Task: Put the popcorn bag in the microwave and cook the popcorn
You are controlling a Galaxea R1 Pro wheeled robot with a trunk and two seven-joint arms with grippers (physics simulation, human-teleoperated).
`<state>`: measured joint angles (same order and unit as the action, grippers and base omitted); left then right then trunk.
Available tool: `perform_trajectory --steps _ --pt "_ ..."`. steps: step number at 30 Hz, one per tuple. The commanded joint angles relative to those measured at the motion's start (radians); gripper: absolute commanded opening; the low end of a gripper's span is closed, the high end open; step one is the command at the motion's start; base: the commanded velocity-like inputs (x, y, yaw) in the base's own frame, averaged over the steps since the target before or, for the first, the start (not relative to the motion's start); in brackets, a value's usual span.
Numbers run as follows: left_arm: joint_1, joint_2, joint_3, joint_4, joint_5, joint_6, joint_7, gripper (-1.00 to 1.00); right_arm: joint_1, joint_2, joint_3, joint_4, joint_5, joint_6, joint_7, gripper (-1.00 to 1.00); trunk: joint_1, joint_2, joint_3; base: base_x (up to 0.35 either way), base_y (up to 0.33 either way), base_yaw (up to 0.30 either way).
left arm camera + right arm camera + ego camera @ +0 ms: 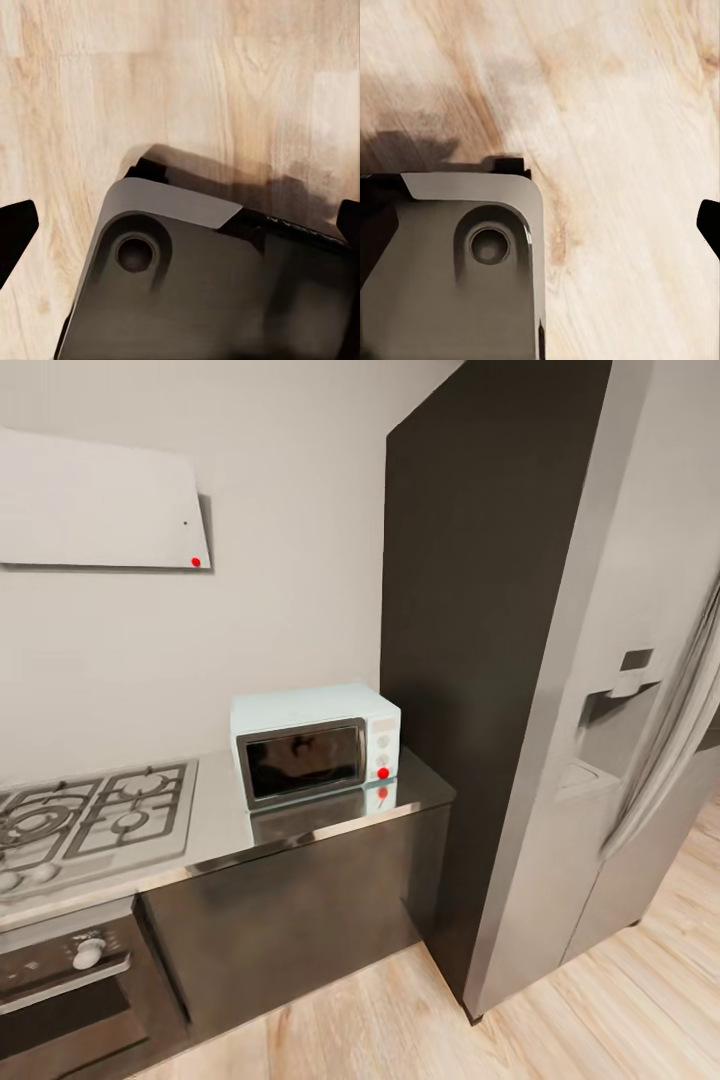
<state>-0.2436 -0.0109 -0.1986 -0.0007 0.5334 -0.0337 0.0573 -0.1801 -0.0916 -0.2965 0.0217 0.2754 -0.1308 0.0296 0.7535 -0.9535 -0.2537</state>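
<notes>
Facing the microwave (315, 745), door shut, on the tabletop (225, 815) beside the hob (90, 815); both fingers pairs hang wide, floorward.

The gas hob (90, 815) and black oven (70, 990) are cut off by the picture's edge.

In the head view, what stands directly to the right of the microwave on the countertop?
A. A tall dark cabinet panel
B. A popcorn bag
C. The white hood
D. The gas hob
A: the microwave sits at the right end of the countertop, next to the tall dark cabinet panel; the gas hob lies to its left and the white hood hangs on the wall above the hob.
</notes>
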Motion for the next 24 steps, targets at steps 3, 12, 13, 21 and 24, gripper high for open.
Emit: perform_trajectory --steps 3,12,13,21,24 --pt "0.003 -0.005 -0.008 0.001 0.008 -0.012 0.004 1.00 -0.001 -0.004 -0.007 0.001 0.006 -0.006 0.002 1.00 0.000 -0.001 -0.001 0.000 0.000 0.264" --pt "0.004 -0.011 -0.007 0.001 0.013 -0.014 0.007 1.00 -0.001 -0.005 0.007 0.001 0.013 -0.006 0.003 1.00 0.000 -0.001 -0.001 0.000 0.000 0.275" --pt "0.004 -0.011 -0.006 0.001 0.013 -0.014 0.006 1.00 -0.001 -0.005 0.007 0.001 0.013 -0.006 0.002 1.00 0.000 -0.001 -0.001 0.000 0.000 0.276" --pt "0.004 -0.012 -0.007 0.001 0.012 -0.014 0.007 1.00 -0.001 -0.005 0.007 0.001 0.013 -0.006 0.002 1.00 0.000 -0.001 -0.001 0.000 0.000 0.276" --pt "0.004 -0.012 -0.007 0.001 0.011 -0.014 0.007 1.00 -0.001 -0.004 0.007 0.001 0.013 -0.005 0.003 1.00 0.000 -0.001 -0.001 0.000 0.000 0.276"
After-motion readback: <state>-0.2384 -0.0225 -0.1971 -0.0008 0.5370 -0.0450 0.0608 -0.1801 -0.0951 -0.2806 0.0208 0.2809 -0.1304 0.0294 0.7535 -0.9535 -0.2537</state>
